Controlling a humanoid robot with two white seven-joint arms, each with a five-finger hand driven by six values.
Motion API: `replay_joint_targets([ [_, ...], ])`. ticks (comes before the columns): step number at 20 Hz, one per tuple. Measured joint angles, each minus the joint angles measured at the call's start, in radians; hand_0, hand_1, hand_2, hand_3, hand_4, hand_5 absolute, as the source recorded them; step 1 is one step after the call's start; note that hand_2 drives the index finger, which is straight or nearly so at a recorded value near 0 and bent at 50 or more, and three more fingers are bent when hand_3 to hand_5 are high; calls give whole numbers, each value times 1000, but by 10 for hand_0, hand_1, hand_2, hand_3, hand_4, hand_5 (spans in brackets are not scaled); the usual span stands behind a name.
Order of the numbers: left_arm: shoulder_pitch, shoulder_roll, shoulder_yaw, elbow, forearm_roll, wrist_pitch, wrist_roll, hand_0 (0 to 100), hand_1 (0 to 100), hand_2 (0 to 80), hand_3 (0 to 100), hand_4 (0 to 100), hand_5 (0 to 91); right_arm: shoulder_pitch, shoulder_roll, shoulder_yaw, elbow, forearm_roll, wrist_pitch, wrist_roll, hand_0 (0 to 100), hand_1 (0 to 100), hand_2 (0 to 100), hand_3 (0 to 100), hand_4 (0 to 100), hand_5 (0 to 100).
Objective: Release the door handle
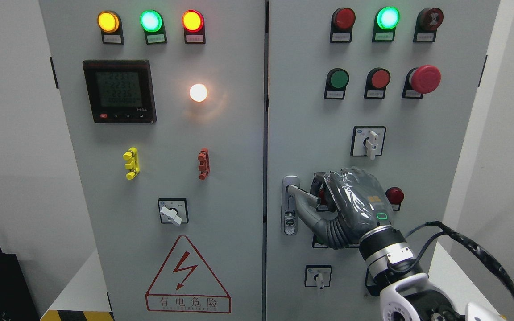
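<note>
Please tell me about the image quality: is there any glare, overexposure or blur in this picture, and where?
Head view: the white lamp on the left door is blown out and casts a warm halo on the panel; the green lamps bloom pale at their centres; the meter screen is dim, its digits hard to read; the right robot hand at the door handle is sharp, with soft highlights on its cover.
</note>
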Motion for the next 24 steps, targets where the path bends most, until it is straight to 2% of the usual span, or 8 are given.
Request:
replay_joint_targets([
  [24, 0, 0, 0, 0, 0, 0, 0, 120, 389, 0, 0, 0, 0, 1, 0, -1, -1, 0, -9, -7, 578, 345, 766, 1000, 968, 1000],
])
